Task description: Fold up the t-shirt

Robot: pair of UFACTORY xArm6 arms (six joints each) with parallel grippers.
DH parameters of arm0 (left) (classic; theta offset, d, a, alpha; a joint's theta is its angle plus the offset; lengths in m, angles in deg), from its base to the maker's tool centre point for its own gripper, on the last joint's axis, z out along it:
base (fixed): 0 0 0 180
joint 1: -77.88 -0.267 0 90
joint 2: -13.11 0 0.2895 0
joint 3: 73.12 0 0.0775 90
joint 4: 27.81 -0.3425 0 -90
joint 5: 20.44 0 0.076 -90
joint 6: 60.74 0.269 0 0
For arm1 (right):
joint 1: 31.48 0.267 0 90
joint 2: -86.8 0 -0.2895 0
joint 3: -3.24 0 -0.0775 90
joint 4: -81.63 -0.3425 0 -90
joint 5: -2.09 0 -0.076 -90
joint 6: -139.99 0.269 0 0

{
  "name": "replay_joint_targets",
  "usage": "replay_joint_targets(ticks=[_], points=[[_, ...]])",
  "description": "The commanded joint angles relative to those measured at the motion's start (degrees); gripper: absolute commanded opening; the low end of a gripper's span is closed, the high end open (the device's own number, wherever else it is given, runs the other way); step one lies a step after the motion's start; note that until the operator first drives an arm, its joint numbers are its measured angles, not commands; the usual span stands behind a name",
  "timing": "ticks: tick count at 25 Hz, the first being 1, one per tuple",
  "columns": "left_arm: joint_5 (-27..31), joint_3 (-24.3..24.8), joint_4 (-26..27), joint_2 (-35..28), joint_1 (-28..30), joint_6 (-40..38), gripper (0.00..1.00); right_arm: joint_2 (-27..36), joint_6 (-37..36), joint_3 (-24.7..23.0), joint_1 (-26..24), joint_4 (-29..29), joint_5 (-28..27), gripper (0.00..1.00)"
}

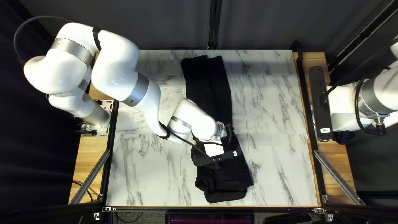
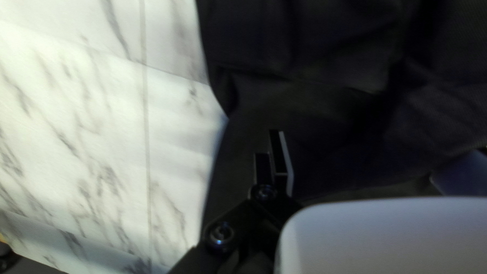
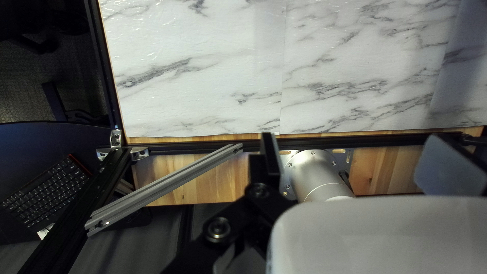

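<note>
Reaches over the near part of the cloth (image 1: 226,176) with left arm (image 1: 118,70) and holds right arm (image 1: 383,91) by the right edge of the table (image 1: 277,166).

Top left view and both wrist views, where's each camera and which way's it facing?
Top left view: above the table's near edge, angled down; shows my left arm, part of my right arm.
Left wrist view: on that wrist, down at black cloth; shows its links.
Right wrist view: on that wrist, down at the table's edge; shows its links, my right arm's base.
Top left and left wrist views share the black cloth.
</note>
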Motion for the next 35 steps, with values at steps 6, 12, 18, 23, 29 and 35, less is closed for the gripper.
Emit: replay_joint_targets(ticks=[6, 12, 18, 23, 29, 35], points=[[-0.20, -11.55, 11.27, 8.07, -2.77, 15.27, 1.00, 0.00, 0.00, 0.00, 0.00, 0.00, 0.00, 1.00], [-0.40, 1.13, 4.75, -3.65, -3.38, 9.68, 1.00, 0.00, 0.00, 0.00, 0.00, 0.00, 0.00, 1.00], [-1.01, 13.87, -5.25, -13.92, -2.73, -2.54, 1.00, 0.00, 0.00, 0.00, 0.00, 0.00, 0.00, 1.00], [-3.39, 20.68, -10.77, -17.43, -0.36, -11.43, 1.00, 0.00, 0.00, 0.00, 0.00, 0.00, 0.00, 1.00], [-8.47, 21.64, -11.41, -13.87, 1.45, -14.75, 1.00, 0.00, 0.00, 0.00, 0.00, 0.00, 0.00, 1.00], [-9.58, 19.19, -7.97, -11.54, 4.05, -12.89, 1.00, 0.00, 0.00, 0.00, 0.00, 0.00, 0.00, 1.00]])
